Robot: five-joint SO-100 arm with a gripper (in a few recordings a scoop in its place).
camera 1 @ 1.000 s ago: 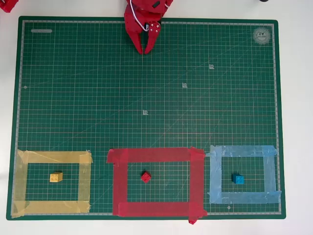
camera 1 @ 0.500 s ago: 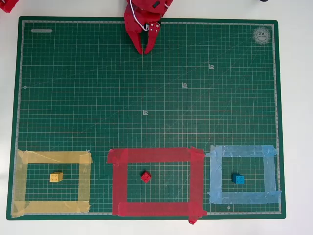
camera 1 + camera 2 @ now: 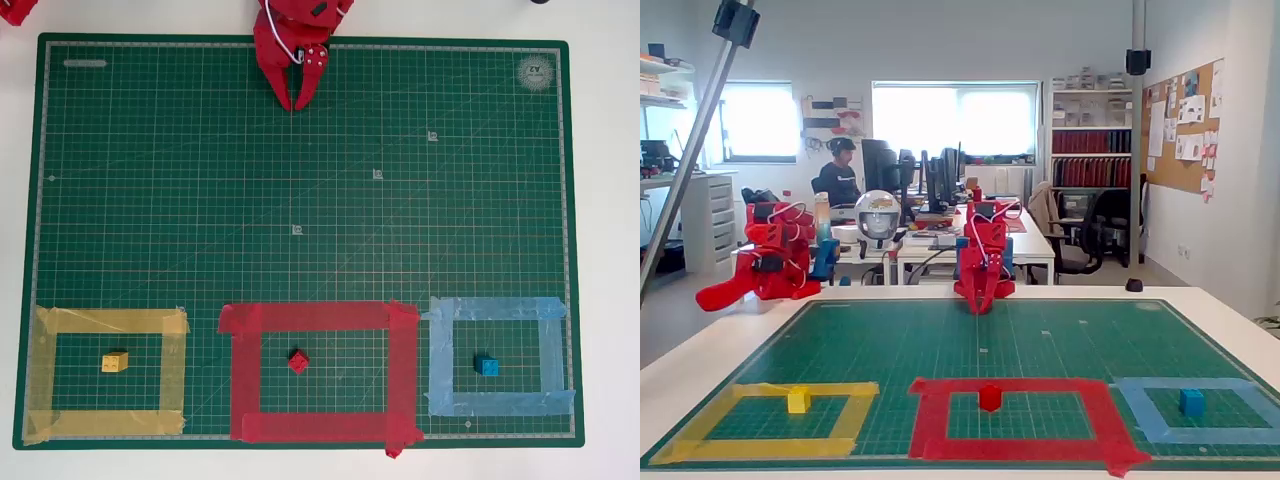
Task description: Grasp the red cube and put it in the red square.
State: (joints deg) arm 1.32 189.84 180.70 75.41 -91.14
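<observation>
Red cube [image 3: 298, 361] sits inside the red square [image 3: 322, 317], left of centre in the bare mat the tape frames, touching none of the strips. Fixed view agrees: cube [image 3: 989, 398] rests flat on the green cutting mat [image 3: 1040, 340] within the red outline [image 3: 1015, 386]. Judging from that layout, the placement goal looks met.

Same pattern on both sides: yellow cube [image 3: 115, 362] inside the yellow tape frame [image 3: 110, 321], blue cube [image 3: 487, 365] inside the light blue tape frame [image 3: 497, 308]. Each colour is matched to its frame, so this reads as a sorted layout, nothing stray on the mat.

Gripper [image 3: 298, 102] is at the far edge of the mat near the arm base, well apart from all three cubes and frames. Reads as a parked/rest pose: arm folded back, fingers pointing down toward the mat. In the fixed view it [image 3: 980, 306] hangs low over the back edge of the mat.

Jaws: tips together or nearly so, no visible gap in the overhead view, nothing between them. Empty and closed, not touching any cube. Whether the tips contact the mat, can't tell.
</observation>
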